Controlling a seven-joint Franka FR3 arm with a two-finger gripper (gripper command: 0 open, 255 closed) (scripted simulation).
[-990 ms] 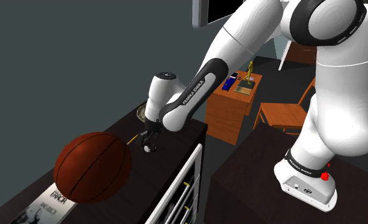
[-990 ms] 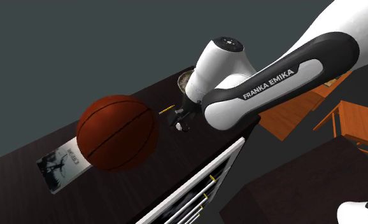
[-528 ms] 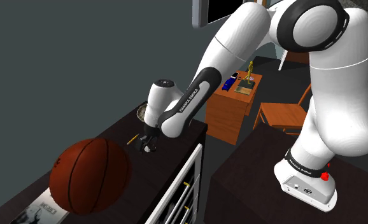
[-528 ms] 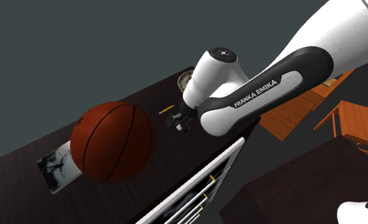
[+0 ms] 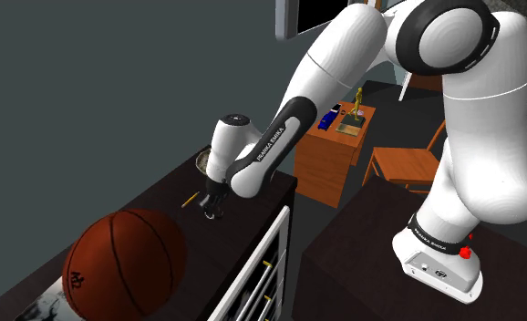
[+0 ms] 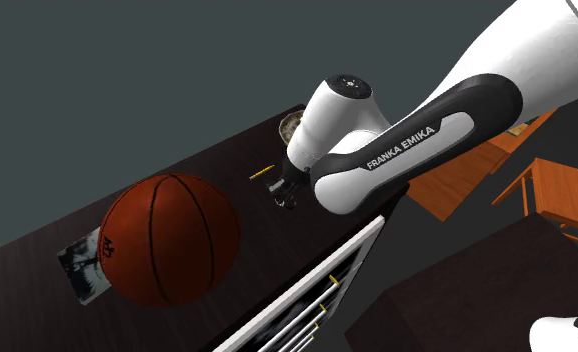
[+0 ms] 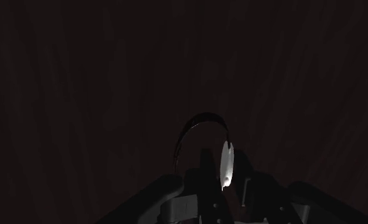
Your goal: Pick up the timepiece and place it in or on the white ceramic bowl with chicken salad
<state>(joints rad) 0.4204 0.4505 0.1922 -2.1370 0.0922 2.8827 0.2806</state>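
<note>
This is a lived-in room of a home, seemingly a den or living room: a dark wooden counter [image 6: 207,165] with white drawer fronts [image 5: 262,274] carries a basketball [image 5: 125,264] and a magazine [image 6: 77,262], and beyond it stand an orange wooden side table [image 5: 330,160] bearing a small gold figurine [image 5: 357,98], a wooden chair [image 5: 403,164] and a flat screen [image 5: 294,18].

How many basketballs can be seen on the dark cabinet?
1. The basketball lies by the magazine, at the cabinet end far from the bowl. None seems hidden.
</note>
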